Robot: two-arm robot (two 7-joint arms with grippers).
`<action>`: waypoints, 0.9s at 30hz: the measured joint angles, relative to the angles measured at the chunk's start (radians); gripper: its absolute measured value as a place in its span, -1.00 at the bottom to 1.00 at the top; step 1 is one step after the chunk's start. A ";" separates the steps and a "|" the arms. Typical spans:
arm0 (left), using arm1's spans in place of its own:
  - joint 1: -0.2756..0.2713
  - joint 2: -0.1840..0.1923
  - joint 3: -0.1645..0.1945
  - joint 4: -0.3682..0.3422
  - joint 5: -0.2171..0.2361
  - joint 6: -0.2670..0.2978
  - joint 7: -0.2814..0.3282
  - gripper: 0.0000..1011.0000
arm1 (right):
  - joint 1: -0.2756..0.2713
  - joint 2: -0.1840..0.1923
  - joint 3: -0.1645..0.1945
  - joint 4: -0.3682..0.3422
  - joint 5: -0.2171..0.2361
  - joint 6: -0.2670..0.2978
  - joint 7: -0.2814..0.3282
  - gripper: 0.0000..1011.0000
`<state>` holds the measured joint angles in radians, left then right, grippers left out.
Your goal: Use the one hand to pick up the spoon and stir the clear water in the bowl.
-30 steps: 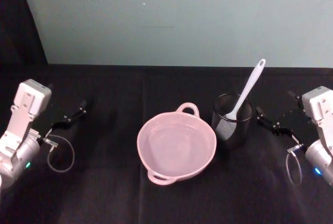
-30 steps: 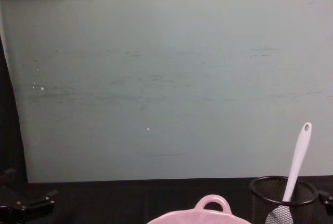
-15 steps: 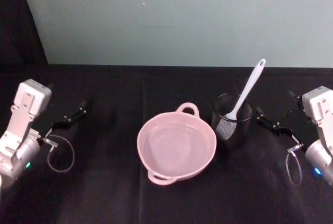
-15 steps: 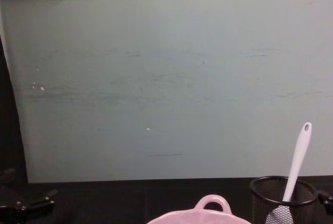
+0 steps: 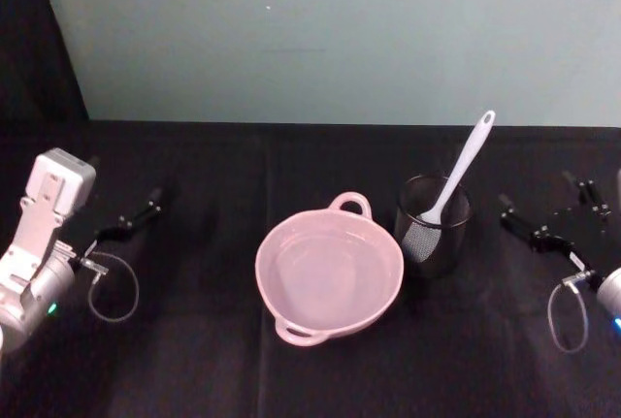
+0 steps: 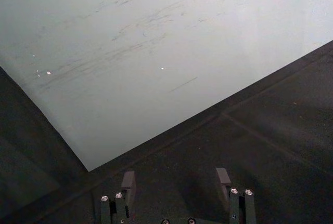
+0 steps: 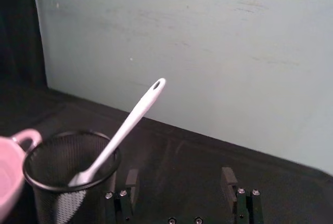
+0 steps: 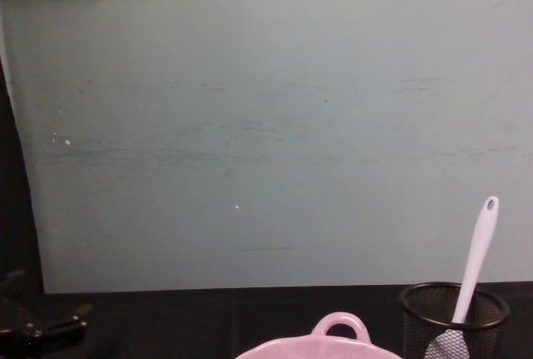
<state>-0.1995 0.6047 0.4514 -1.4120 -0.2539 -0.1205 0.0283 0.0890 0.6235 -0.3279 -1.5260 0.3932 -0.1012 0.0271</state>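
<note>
The right gripper (image 7: 179,179) sits low over the black table (image 5: 194,360), to the right of the work and apart from it, with its jaws spread wide and nothing between them. The left gripper (image 6: 176,178) is parked at the far left, likewise wide and empty. Nearest the robot, at centre, stands the pink bowl (image 5: 281,243), holding clear water. Just beside it on the right and slightly farther back is a black wire-mesh cup (image 5: 427,243). The white spoon (image 5: 464,168) stands in it head down, its handle leaning up and back to the right towards the pale wall (image 5: 310,40). The spoon is judged light, stiff and smooth, so liable to slip. The best hold appears to be the bare handle well above the cup rim, lifting along its lean so the light cup is not tipped.
</note>
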 joint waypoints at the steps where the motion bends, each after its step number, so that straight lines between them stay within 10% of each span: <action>1: 0.000 0.000 0.000 0.000 0.000 0.000 0.000 0.99 | -0.006 0.000 0.010 -0.006 0.019 0.005 0.010 0.98; 13: 0.000 0.000 0.000 0.000 0.000 0.000 0.000 0.99 | 0.000 -0.060 0.129 -0.010 0.353 0.152 0.223 0.98; 27: 0.000 0.000 0.000 0.000 0.000 0.000 0.000 0.99 | 0.156 -0.124 0.105 0.155 0.589 0.340 0.405 0.98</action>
<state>-0.1995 0.6047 0.4514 -1.4120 -0.2539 -0.1205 0.0283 0.2451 0.4995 -0.2225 -1.3713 0.9826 0.2390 0.4325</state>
